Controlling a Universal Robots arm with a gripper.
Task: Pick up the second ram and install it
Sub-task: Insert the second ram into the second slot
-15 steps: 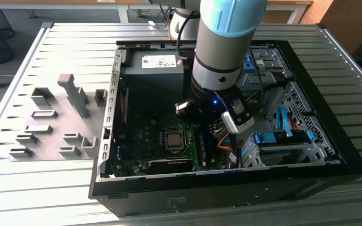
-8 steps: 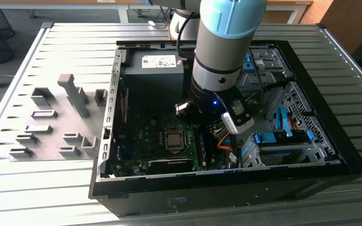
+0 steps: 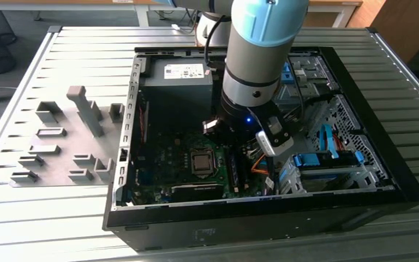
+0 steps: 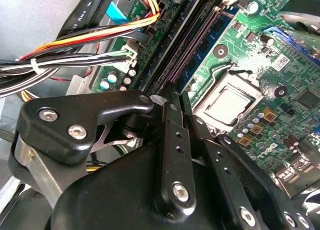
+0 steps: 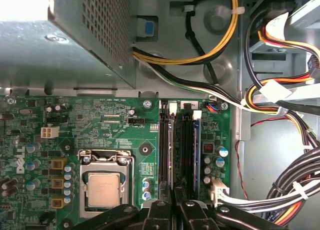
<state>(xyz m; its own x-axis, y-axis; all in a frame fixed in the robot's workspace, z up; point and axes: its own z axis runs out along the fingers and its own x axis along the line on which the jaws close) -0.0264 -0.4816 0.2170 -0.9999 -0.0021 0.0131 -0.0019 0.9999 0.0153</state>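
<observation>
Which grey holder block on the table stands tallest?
The narrow upright post in the group's back row; every other block sits low and squat.

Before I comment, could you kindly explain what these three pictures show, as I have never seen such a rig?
The exterior view shows a grey and light-blue robot arm reaching into an open black computer case lying on a slatted metal table, with grey plastic holder blocks beside it. Both wrist views come from cameras on the arm. Its black gripper hangs over the green motherboard's memory slots, where a blue-green stick sits.
</observation>
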